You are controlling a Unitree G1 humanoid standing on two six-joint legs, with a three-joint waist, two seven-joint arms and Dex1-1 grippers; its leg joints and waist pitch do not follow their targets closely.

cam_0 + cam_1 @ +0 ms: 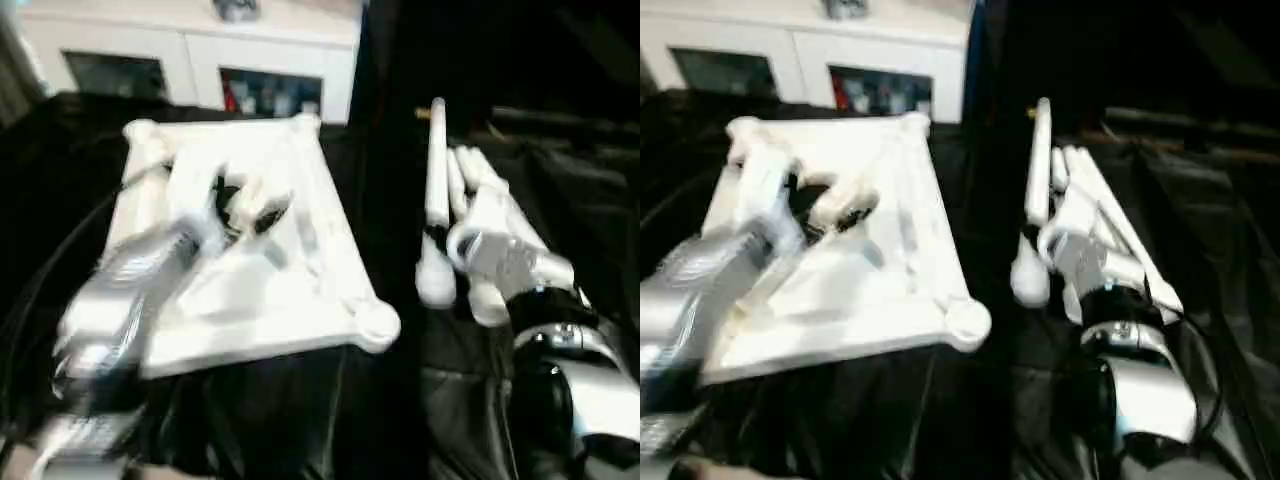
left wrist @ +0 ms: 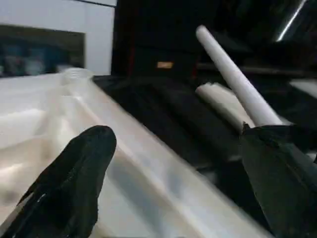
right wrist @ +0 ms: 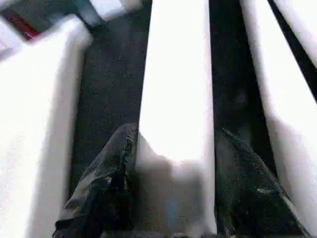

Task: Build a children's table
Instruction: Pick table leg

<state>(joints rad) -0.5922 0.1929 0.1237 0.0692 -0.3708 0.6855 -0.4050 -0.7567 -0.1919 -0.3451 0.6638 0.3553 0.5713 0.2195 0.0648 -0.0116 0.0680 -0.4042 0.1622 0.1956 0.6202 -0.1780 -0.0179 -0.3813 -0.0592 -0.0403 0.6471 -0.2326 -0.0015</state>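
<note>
— Where does the job stand?

— The tabletop [image 1: 250,270] lies ribbed side up on the black-draped table [image 1: 970,420], to the left. The spare legs [image 1: 1110,225] lie in a bundle to the right, well apart from it. The right tool [image 3: 173,168] has its two fingers pinching one leg [image 3: 176,99], thick end nearest the robot.

— And the left tool?

— The left tool [image 2: 173,183] hangs over the tabletop's underside with fingers spread wide, nothing between them.

— How should the step go?

— I'd say keep the grip snug near the thick end, lift the leg clear of its neighbours, then turn it upright before carrying it to the near corner socket [image 1: 378,325]. Line the end squarely over the socket — a tilted entry will likely jam. The left tool could steady the tabletop's edge so it doesn't slide on the cloth.

— And the room?

— Dark cloth, creased, covers the table. Behind stands a white cabinet [image 1: 190,60] with glass doors; what's inside is too blurred to name, perhaps something red.
</note>
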